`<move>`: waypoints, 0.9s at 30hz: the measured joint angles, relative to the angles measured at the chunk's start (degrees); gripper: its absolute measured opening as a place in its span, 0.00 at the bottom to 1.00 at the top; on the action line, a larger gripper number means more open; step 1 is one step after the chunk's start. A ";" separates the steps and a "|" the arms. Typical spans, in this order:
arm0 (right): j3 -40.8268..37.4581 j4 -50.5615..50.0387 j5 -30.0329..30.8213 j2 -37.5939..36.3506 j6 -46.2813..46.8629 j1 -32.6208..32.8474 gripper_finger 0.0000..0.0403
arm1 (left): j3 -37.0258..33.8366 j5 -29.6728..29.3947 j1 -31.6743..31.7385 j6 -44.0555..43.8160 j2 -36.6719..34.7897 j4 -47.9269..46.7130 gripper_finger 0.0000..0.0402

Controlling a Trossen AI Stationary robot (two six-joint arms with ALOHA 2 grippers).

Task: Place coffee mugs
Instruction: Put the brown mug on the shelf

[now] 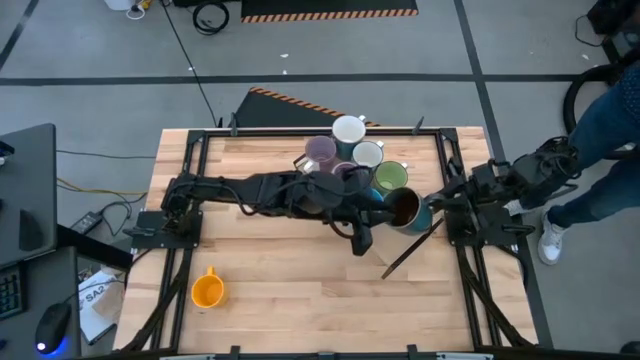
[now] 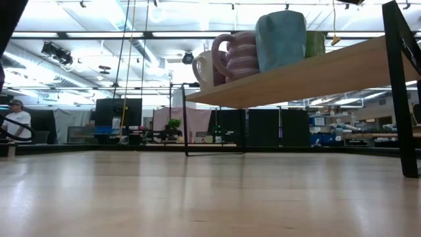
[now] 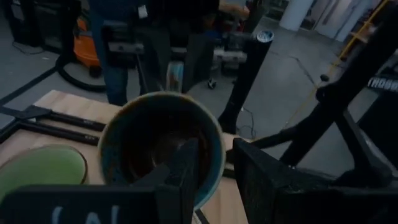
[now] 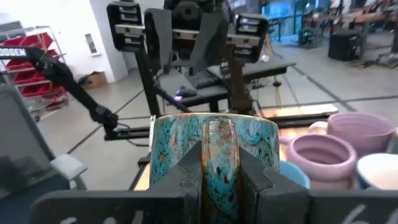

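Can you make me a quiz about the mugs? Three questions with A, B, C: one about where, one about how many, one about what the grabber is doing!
1. Where is the orange mug?
A. In the bunch of mugs
B. In a gripper
C. Alone on the table, on the left arm's side

2. How many lavender mugs are there?
A. One
B. Two
C. Four

3. What is the right gripper doing?
A. Shut on the teal mug, by its handle
B. Open over nothing
C. Holding a spoon

Answers: C, the high view shows it far from the others. B, two sit side by side in the right wrist view. A, its fingers pinch the handle, while the left gripper is at that mug's rim.
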 joint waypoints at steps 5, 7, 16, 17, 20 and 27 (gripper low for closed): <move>-4.26 4.42 0.63 -3.58 -1.24 0.00 0.13 | -0.02 -0.05 0.47 0.17 -0.02 0.35 0.27; -6.42 6.57 0.27 -5.35 -0.87 0.00 0.13 | -0.02 -0.05 0.49 0.69 -0.02 0.41 0.27; -13.83 13.43 -0.47 -12.86 1.22 0.02 0.14 | -0.02 -0.07 1.00 1.03 -0.02 0.66 0.27; -14.16 13.51 -0.42 -13.46 1.20 0.00 0.14 | -0.02 -0.05 1.06 1.03 -0.02 0.87 0.27; -15.34 13.68 1.43 -15.14 1.23 0.00 0.14 | -0.02 -0.05 1.32 0.96 -0.02 2.24 0.27; -19.13 15.11 4.47 -16.97 -0.18 0.00 0.14 | -0.02 0.70 2.07 0.59 -0.02 5.08 0.27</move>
